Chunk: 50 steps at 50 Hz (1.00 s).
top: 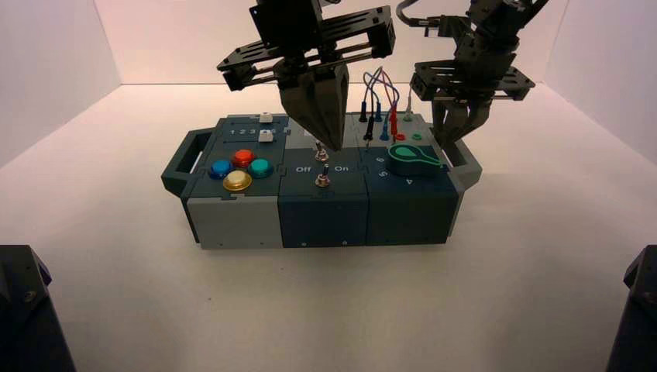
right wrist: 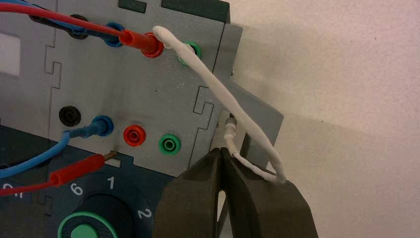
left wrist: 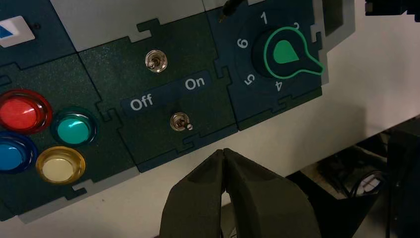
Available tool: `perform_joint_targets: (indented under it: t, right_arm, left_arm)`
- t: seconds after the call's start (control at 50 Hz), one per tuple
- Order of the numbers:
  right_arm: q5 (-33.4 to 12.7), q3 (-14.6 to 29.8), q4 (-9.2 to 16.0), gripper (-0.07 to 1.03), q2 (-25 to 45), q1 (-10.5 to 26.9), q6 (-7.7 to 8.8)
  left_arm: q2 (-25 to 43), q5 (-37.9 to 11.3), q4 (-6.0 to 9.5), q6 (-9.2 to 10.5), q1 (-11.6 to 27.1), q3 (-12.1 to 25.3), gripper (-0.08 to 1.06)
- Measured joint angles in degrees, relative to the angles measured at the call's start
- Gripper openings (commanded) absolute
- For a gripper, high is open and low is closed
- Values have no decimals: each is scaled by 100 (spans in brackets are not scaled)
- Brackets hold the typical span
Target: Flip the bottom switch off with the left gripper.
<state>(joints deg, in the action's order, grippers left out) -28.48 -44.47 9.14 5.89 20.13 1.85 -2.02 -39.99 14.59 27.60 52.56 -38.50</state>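
While the right pincer [top: 444, 142] waits over the box's right-hand end, its fingers together and a white lead [right wrist: 223, 94] looping across them in its wrist view, the left pincer [top: 335, 147] is at work above the middle of the box [top: 324, 221]. Its two dark fingers are clenched, their tips meeting with nothing between them, and they are apart from the bottom switch [left wrist: 181, 122]. That small metal toggle sits in the dark middle panel nearest the box's front edge, just beside the "Off" and "On" lettering [left wrist: 168, 92], its short lever leaning to the "On" side. Across the lettering is the upper switch [left wrist: 156, 61], its lever tipped to the "Off" side. Red, blue, green and yellow buttons [top: 237, 180] lie on the left panel, and a green-edged knob [left wrist: 286, 52] on the right one.
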Motion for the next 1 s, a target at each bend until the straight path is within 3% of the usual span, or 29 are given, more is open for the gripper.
perform_joint_targets:
  t: [0.48,1.0]
  right_arm:
    - [0,0,9,-2,9,0,9]
    - [0,0,0,-2,9,0,0]
  left_arm:
    - [272,0,0,0,0,0,-3]
    - [466,334,-9,0,0,-9,-3]
